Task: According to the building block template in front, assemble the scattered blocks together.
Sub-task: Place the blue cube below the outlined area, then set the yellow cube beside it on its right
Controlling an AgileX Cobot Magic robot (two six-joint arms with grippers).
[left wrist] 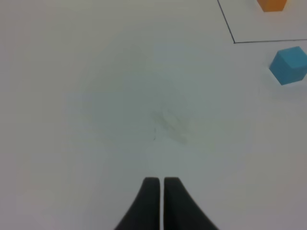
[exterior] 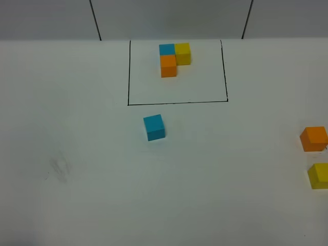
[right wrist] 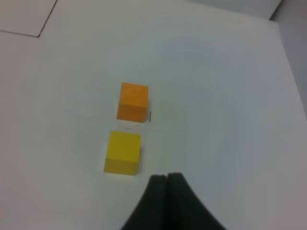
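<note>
The template [exterior: 173,57] stands inside a black-outlined rectangle [exterior: 177,102] at the back: a blue block, a yellow block and an orange block joined. A loose blue block [exterior: 154,127] lies just in front of the rectangle; it also shows in the left wrist view [left wrist: 289,65]. A loose orange block [exterior: 313,138] and a loose yellow block [exterior: 319,176] lie at the right edge, also in the right wrist view, orange [right wrist: 133,101] and yellow [right wrist: 123,152]. My left gripper [left wrist: 161,182] is shut and empty over bare table. My right gripper [right wrist: 165,177] is shut and empty high above the table.
The table [exterior: 77,154] is white, with a faint grey smudge [exterior: 59,169] at the left. Black lines run up the back wall. The table's right edge shows in the right wrist view [right wrist: 288,57].
</note>
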